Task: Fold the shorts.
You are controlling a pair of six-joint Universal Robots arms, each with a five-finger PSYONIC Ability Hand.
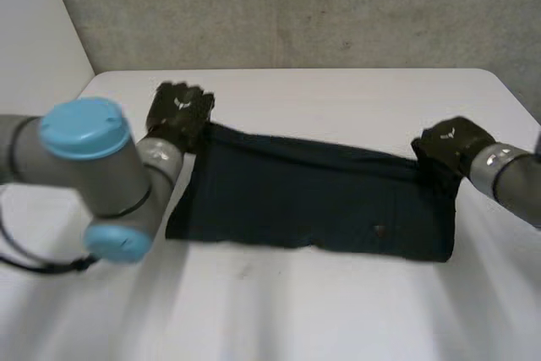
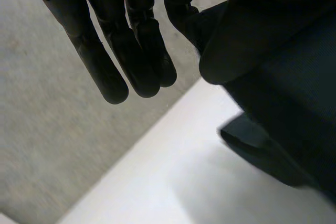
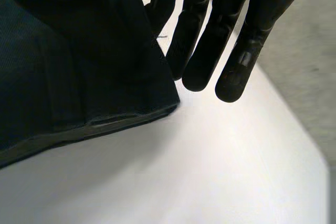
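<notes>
- Inspecting the layout, we find the dark navy shorts (image 1: 313, 200) held up by their far corners above the white surface (image 1: 338, 319). Their long axis runs side to side across the robot's front.
- We record the left hand (image 1: 179, 112) at the far left corner of the shorts and the right hand (image 1: 452, 145) at the far right corner. Each hand is therefore nearest its own end of the far edge.
- In the left wrist view, the left thumb and index finger pinch the cloth, the other fingers pointing out past it over bare surface. The shorts lie to the thumb side of that hand, and we see its grasp on them.
- In the right wrist view, the right thumb and index finger likewise pinch the cloth, the other fingers reaching just beyond the corner of the shorts (image 3: 170, 103). That corner is held up above the surface, and the cloth extends away on the thumb side.
- We judge the governing relation to be this: the garment lies between the two hands and toward the robot from both. Any fold across the short axis would draw the far edge toward the near edge.
- We judge that both corners are already secured, as both hands are closed on the cloth.
</notes>
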